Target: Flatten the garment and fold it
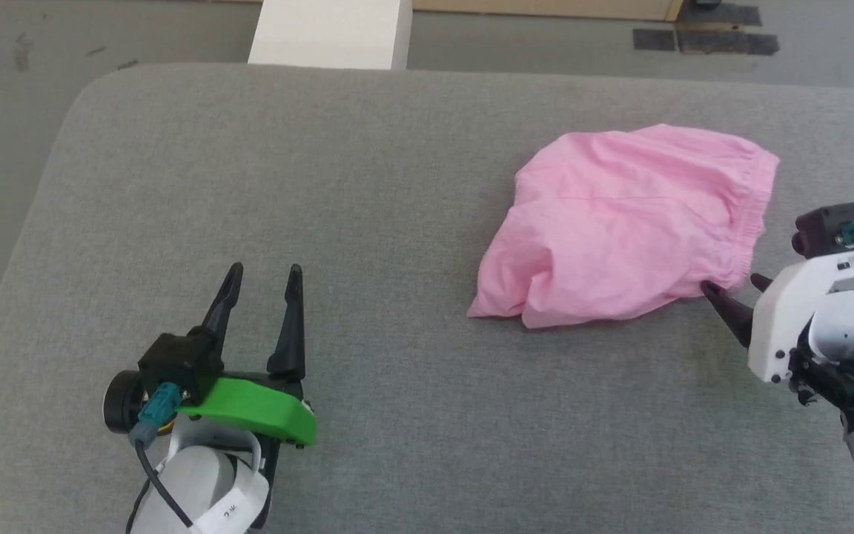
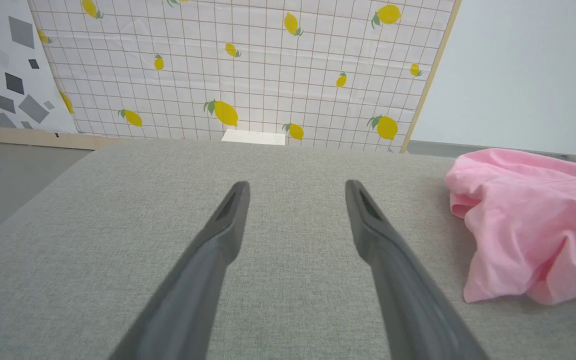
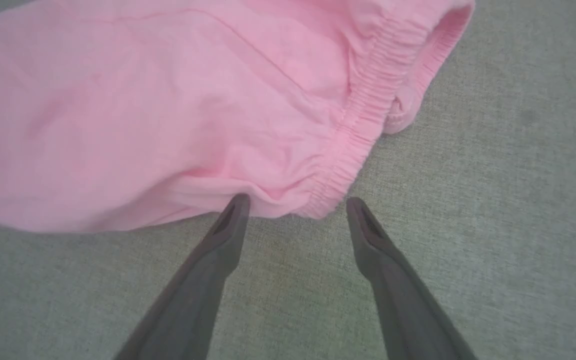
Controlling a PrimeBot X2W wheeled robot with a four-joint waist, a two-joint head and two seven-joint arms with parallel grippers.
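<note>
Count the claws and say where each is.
2. The left claw is lower left, open over the grey cushion; the right claw is at the right, open, tips at the pink shorts.

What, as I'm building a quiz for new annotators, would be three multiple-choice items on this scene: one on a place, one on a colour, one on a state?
1. Where on the grey padded surface does the garment lie?
A. on the robot's left
B. on the robot's right
C. hanging off the near edge

2. What colour is the garment?
A. white
B. green
C. pink

3. How is the right gripper?
A. open, tips at the garment's edge
B. shut on the garment
C. open, far from the garment

Key:
1 B: the head view shows it in the right half, apart from the left gripper.
2 C: it is pink in every view.
3 A: the right wrist view shows the fingers spread, with the corner of the elastic waistband just beyond their tips.
</note>
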